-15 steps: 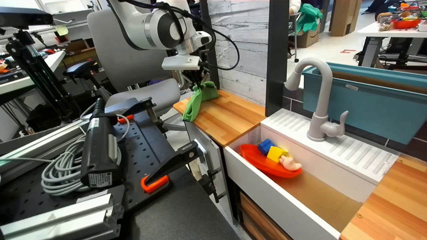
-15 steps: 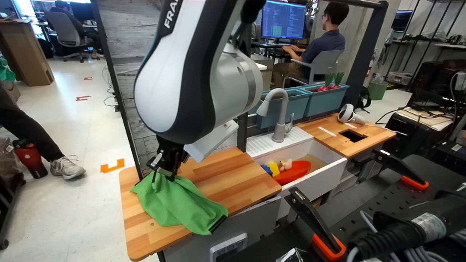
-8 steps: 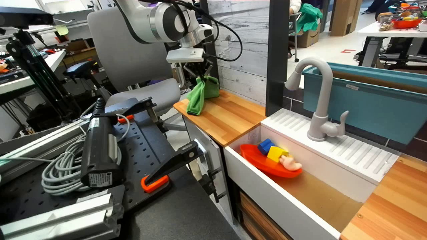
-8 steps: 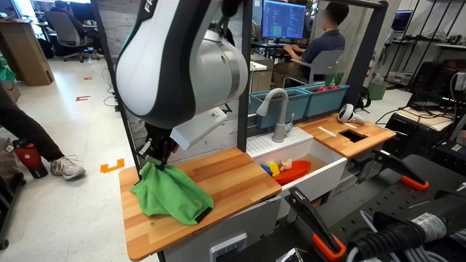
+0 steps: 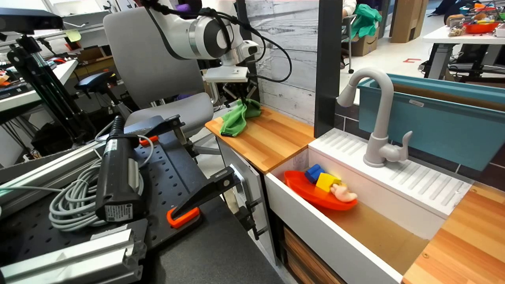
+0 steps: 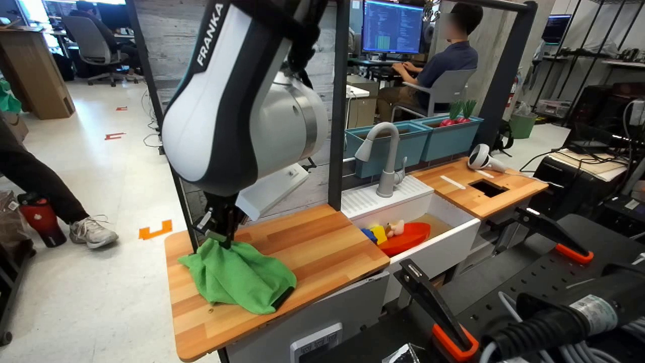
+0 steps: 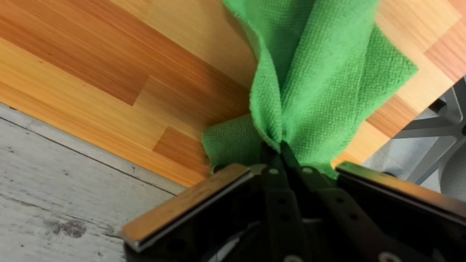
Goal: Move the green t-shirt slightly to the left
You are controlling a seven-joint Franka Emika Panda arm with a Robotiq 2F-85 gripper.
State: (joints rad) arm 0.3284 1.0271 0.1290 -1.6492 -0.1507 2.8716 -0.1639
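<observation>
The green t-shirt looks like a small green cloth with a dark strip on one edge. It lies bunched on the wooden counter in both exterior views (image 5: 235, 121) (image 6: 242, 282). My gripper points down at the back part of the cloth, close to the counter, in both exterior views (image 5: 244, 101) (image 6: 220, 243). In the wrist view the fingertips (image 7: 275, 147) are closed on a pinched fold of the cloth (image 7: 324, 80). The cloth peaks at the fingers and spreads out over the wood. The fold between the fingertips is mostly hidden.
The wooden counter (image 5: 276, 136) has an open outer edge and a grey plank wall (image 5: 284, 59) behind it. A sink with a red boat-shaped dish (image 5: 315, 195) and toys adjoins it, with a grey faucet (image 5: 380, 118). A black clamp (image 6: 433, 307) stands near the front.
The cloth's front corner has drawn back from the counter's front edge onto the wood. My gripper rose with the cloth, then came down again, and the cloth now lies lower and more slumped.
</observation>
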